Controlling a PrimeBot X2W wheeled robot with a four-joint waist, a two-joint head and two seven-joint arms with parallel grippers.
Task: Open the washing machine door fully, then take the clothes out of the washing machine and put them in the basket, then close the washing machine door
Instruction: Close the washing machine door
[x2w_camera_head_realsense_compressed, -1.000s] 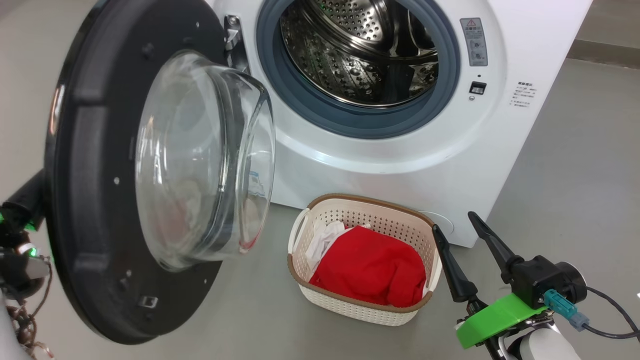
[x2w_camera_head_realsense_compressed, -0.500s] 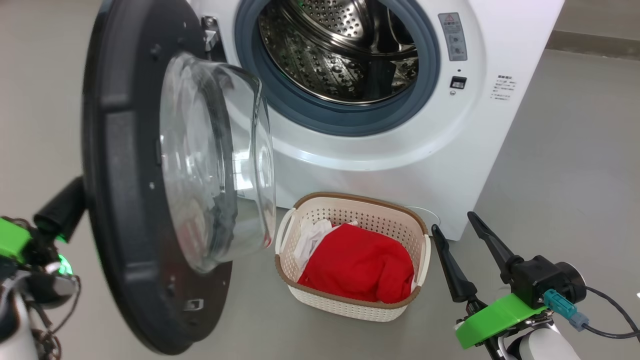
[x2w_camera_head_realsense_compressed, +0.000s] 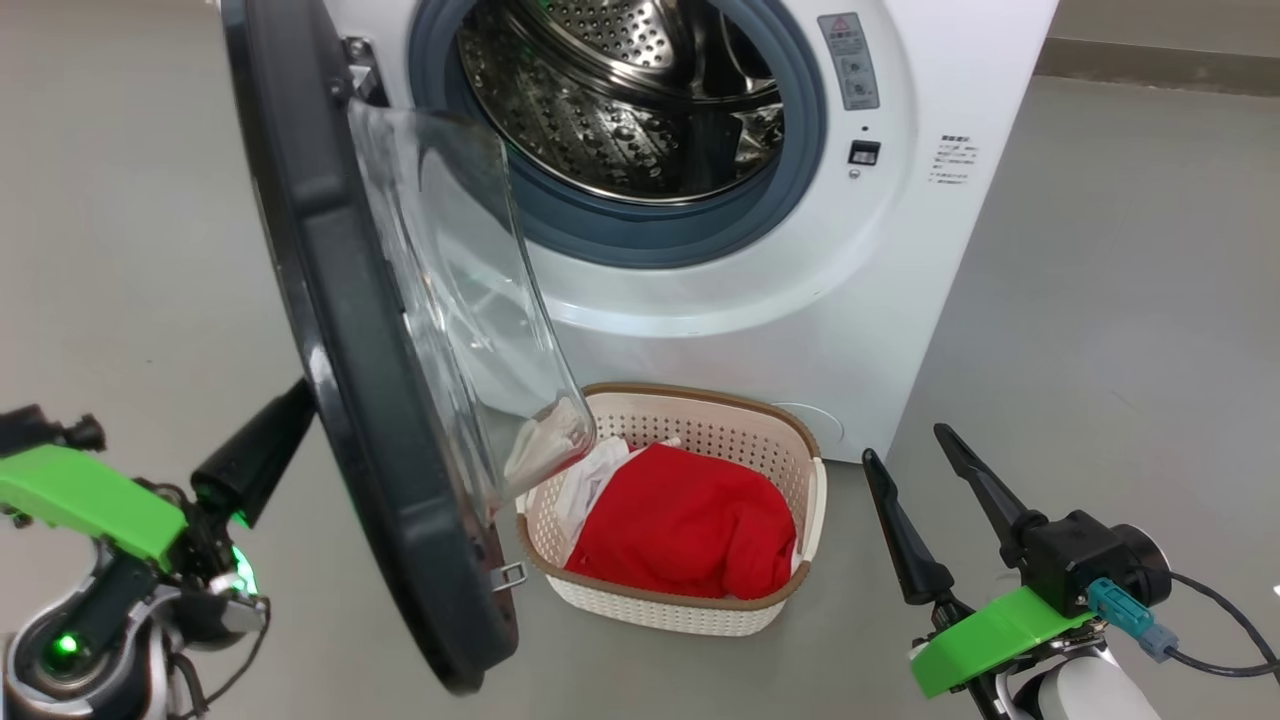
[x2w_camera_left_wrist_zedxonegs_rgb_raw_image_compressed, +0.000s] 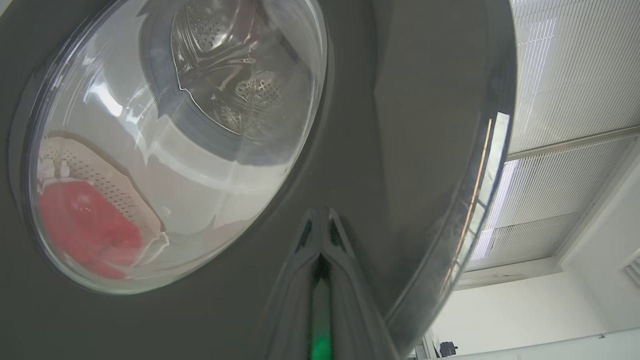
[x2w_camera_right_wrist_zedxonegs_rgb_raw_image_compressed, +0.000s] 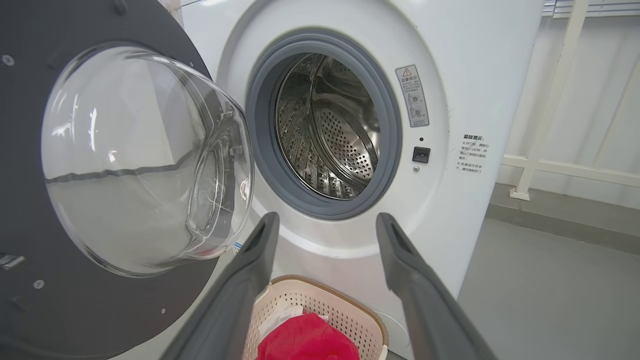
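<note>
So, starting from the left: the left gripper (x2w_camera_head_realsense_compressed: 296, 405) has its two fingers pinched together with nothing between them. Its tip is right up against the glossy outer face of the washing machine door (x2w_camera_head_realsense_compressed: 370, 420). The door sticks out from the washing machine (x2w_camera_head_realsense_compressed: 900, 250) roughly edge-on to the head camera, hinged at the left of the opening, so it's nowhere near latched. Past it, the drum (x2w_camera_head_realsense_compressed: 610, 110) looks empty, at least the part that's visible. On the floor (x2w_camera_head_realsense_compressed: 1100, 330), just in front of the machine's foot, sits the basket (x2w_camera_head_realsense_compressed: 660, 610) with the clothes (x2w_camera_head_realsense_compressed: 680, 525) piled inside, red with a bit of white at the left end. Over on the right, the right gripper (x2w_camera_head_realsense_compressed: 905, 443) hangs just beside the basket, fingers spread wide and holding nothing. Looks like the opening and unloading are done. The only bit left is swinging the door shut, which the left arm seems lined up for.
</note>
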